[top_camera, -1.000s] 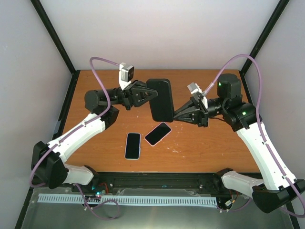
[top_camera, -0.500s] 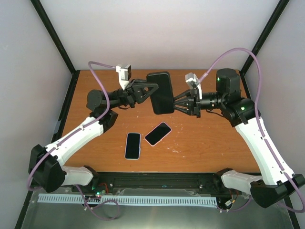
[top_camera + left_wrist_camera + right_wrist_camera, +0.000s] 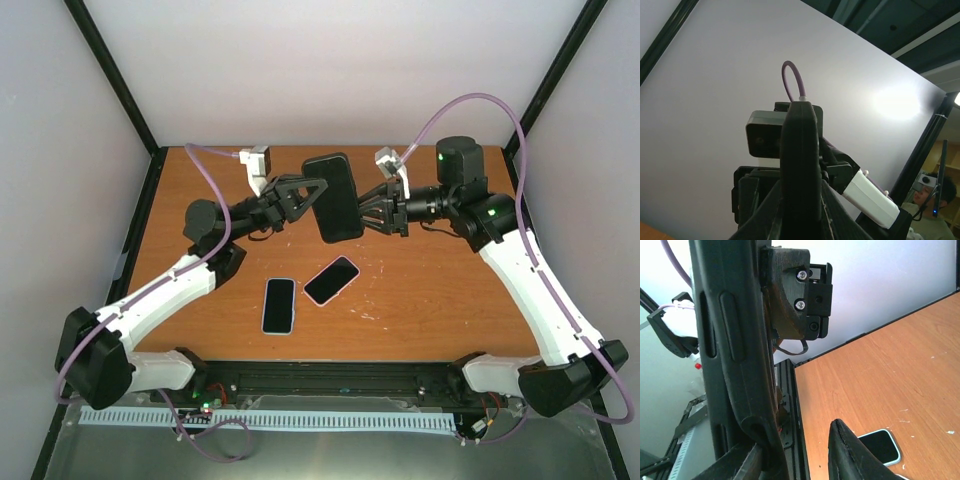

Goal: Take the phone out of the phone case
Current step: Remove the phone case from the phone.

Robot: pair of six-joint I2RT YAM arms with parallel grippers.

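A black phone case (image 3: 335,197) is held upright in the air above the back of the table. I cannot tell the phone apart from the case. My left gripper (image 3: 316,196) is shut on the case's left side. In the left wrist view the case (image 3: 800,150) stands edge-on between that gripper's (image 3: 800,205) fingers. My right gripper (image 3: 367,212) is open at the case's right side. In the right wrist view the case (image 3: 725,340) lies against one finger of the gripper (image 3: 797,460), and the other finger (image 3: 852,457) stands apart from it.
Two loose phones lie on the wooden table (image 3: 440,290): a light-rimmed one (image 3: 279,305) and a dark one (image 3: 331,280) beside it. The light-rimmed one also shows in the right wrist view (image 3: 879,446). Black frame posts stand at the back corners.
Both arms have moved toward the back, carrying the case a little lower. My right gripper has come up from the case's lower corner to its right edge.
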